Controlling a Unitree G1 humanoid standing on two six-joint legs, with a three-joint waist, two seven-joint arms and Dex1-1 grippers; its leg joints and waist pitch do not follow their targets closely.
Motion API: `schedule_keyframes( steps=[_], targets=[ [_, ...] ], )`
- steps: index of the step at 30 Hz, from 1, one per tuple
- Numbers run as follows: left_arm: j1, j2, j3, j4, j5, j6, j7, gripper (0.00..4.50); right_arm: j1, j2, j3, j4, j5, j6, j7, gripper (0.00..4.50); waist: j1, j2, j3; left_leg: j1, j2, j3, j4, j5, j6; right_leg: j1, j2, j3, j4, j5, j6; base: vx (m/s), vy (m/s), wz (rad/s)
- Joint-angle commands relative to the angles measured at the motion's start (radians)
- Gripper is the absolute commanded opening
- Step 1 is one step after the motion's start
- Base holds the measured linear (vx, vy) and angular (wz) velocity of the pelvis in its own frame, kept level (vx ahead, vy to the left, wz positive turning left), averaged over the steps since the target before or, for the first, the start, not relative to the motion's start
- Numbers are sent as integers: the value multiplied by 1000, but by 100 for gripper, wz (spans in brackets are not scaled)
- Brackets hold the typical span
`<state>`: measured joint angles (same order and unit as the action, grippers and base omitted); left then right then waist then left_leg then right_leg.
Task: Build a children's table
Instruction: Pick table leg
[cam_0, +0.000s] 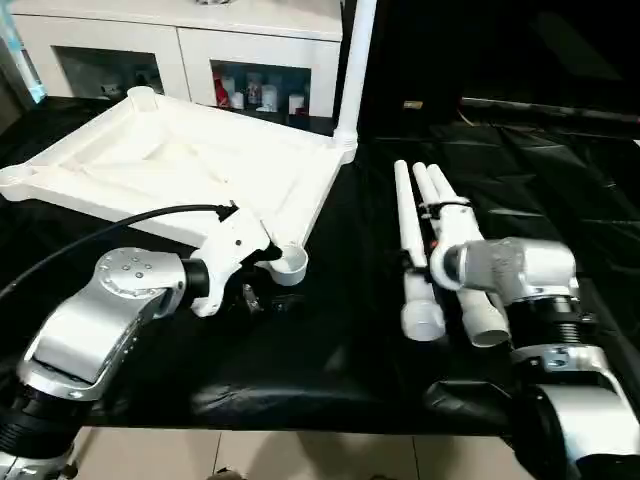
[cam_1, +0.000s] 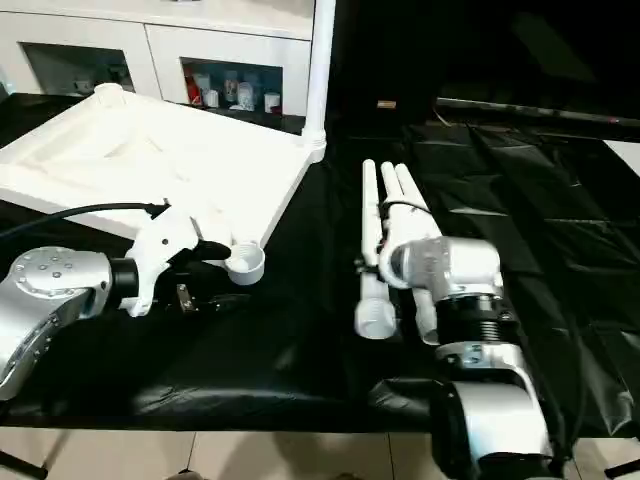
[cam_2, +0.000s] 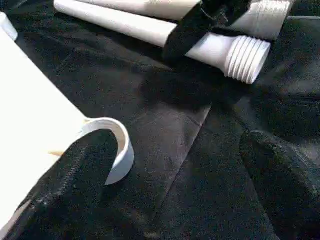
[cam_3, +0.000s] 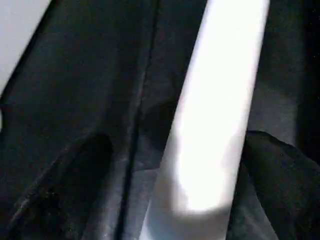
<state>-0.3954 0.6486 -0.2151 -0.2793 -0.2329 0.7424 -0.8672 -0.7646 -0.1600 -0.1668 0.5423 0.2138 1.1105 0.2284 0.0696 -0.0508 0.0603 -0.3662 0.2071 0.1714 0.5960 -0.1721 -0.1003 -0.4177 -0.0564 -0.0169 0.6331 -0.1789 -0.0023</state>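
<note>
Table top (cam_0: 170, 165) lies upside down on the black sheet (cam_0: 330, 350), ribbed side up. One leg (cam_0: 355, 65) is already standing in the far corner socket. Three loose legs (cam_0: 425, 250) lie side by side to my right, threaded ends toward me.

My left gripper (cam_2: 165, 190) is spread wide at the near corner socket (cam_0: 288, 264), one finger (cam_2: 75, 180) against the socket rim, nothing pinched. My right gripper (cam_3: 165, 170) is also spread wide, straddling one of the loose legs, not clamped as far as I can see.

Handling, my read: the legs are hollow plastic tubes, so light, stiff, smooth and prone to roll or slip in the fingers. Grab mid-shaft or slightly toward the threaded end, across the diameter, not on the threads. The top is light too and will slide on the sheet when a leg is pushed in, so the left gripper should brace it at the corner.

Obstacles: the neighbouring legs lie close, but leave finger room beside the straddled one. The sheet is wrinkled. The left arm's black cable (cam_0: 110, 225) crosses over the top. The white cabinet (cam_0: 180, 50) sits behind, well clear.
</note>
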Motion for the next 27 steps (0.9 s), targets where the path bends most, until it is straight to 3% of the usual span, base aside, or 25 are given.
schedule_keyframes(
  steps=[1, 4, 5, 21, 23, 24, 27],
  targets=[
    [-17, 8, -3, -8, 4, 1, -3, 450, -16, -2, 6, 16, 10, 14, 6, 448, 4, 15, -75, 11, 0, 7, -63, -144, -73, 55, -44, 24, -59, -124, -160, 0, 0, 0],
    [-17, 10, -5, -13, 2, 6, -4, 450, -18, 13, 9, 42, 4, 10, -2, 431, 5, 16, -75, 10, -1, 7, -63, -145, -76, 55, -45, 24, -59, -125, -160, 0, 0, 0],
    [-15, 12, -4, -16, -1, 8, -5, 450, -19, 17, 11, 46, 4, 8, -2, 421, 5, 11, -75, 10, 0, 7, -64, -145, -76, 55, -45, 23, -59, -129, -159, 0, 0, 0],
    [-19, 7, -1, -15, -12, 21, 4, 450, -56, 25, 0, 131, -7, -35, -26, 285, 7, 12, -74, 10, 0, 8, -63, -150, -81, 53, -46, 25, -59, -148, -145, 0, 0, 0],
    [-45, -44, 15, 26, -1, 65, 77, 450, -50, 24, -30, 110, 2, -32, -49, 275, 6, 14, -73, 11, -1, 9, -63, -158, -86, 51, -43, 25, -60, -146, -145, 0, 0, 0],
    [-53, -59, 13, 40, 4, 68, 91, 450, -41, 27, -44, 93, 5, -36, -64, 269, 9, 23, -75, 13, -1, 7, -61, -158, -89, 51, -44, 25, -59, -136, -147, 0, 0, 0],
    [-66, -104, 22, 74, 4, 75, 130, 450, -14, 35, -64, 54, 9, -60, -83, 244, 16, 17, -75, 13, -2, 7, -62, -171, -88, 52, -44, 25, -62, -149, -142, 0, 0, 0]
  ],
)
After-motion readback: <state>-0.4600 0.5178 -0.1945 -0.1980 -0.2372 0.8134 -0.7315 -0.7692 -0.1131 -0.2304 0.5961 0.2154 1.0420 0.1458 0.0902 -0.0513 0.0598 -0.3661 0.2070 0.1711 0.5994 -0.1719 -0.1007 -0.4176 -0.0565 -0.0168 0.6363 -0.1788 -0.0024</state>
